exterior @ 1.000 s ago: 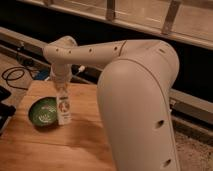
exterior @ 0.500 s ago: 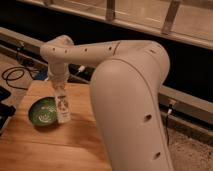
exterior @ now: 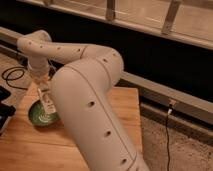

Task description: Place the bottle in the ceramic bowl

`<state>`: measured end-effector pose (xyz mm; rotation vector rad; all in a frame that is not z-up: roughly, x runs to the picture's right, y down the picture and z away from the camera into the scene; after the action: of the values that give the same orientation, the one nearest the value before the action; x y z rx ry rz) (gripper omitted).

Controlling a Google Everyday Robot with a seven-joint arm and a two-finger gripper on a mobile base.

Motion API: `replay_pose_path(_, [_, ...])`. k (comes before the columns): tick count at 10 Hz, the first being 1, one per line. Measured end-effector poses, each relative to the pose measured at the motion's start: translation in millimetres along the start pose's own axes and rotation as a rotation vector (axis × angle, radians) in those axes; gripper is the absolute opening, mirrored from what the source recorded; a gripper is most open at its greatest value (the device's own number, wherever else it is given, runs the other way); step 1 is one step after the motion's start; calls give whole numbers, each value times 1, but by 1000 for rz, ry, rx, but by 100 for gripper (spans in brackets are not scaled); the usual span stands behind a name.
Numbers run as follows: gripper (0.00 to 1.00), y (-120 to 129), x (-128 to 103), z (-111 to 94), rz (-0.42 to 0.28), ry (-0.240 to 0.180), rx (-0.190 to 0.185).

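**1. Position.** The ceramic bowl (exterior: 36, 116) sits near the left edge of the table (exterior: 30, 147). My jaws hang below the wrist, well above the bowl. They are closed on the upper end of the bottle (exterior: 49, 104).

**2. Change.** Half a second ago the bottle stood upright just beside the bowl's right rim. It is now further left and tilted, with its lower end inside the bowl's outline. The bowl has not shifted.

**3. Meaning for the task.** I judge the carry essentially complete, since the bottle is over the target. Whether its lower end already touches the green glaze cannot be determined.

**4. Remaining steps.** Lower if a gap remains, open the jaws, then withdraw straight up.

**5. Caution.** The bowl is shallow and the bottle is long against it. A tilted release may let the bottle roll or lean out over the right rim. My upper arm (exterior: 95, 115) covers the table directly right of the bowl, so that side cannot be checked.
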<state>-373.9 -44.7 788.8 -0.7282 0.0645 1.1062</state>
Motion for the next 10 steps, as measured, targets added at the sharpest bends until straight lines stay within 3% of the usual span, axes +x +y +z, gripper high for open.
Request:
replay_pose_path(3, [0,16,-36,24,-4,-15,-75])
replay_pose_path(5, [0,11,-40,39,10,-5,-123])
replay_pose_path(7, [0,-7,-24,58,16,53,-134])
replay_pose_path(10, [0,-46,14,85,49,193,-116])
